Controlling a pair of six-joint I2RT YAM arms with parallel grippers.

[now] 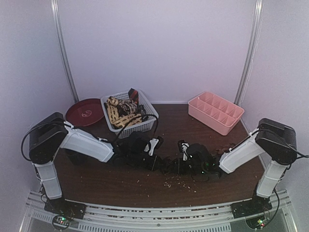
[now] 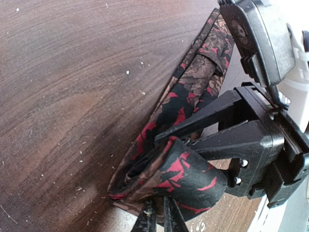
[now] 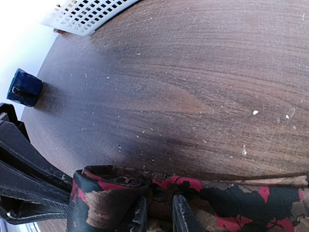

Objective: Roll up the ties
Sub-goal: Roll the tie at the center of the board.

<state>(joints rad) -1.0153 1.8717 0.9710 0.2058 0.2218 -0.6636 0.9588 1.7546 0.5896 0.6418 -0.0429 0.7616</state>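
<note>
Fingertips (image 2: 146,220) of left gripper (image 2: 158,217) buried in tie (image 2: 193,92) roll.

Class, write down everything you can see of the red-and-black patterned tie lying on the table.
The tie is soft fabric, black with red and brown floral patches. One end is curled into a loose roll. The rest lies flat and straight on the brown wooden table. The left gripper and the right gripper both appear to pinch the rolled end in their jaws, meeting from opposite sides, near the table's front between the arms.
</note>
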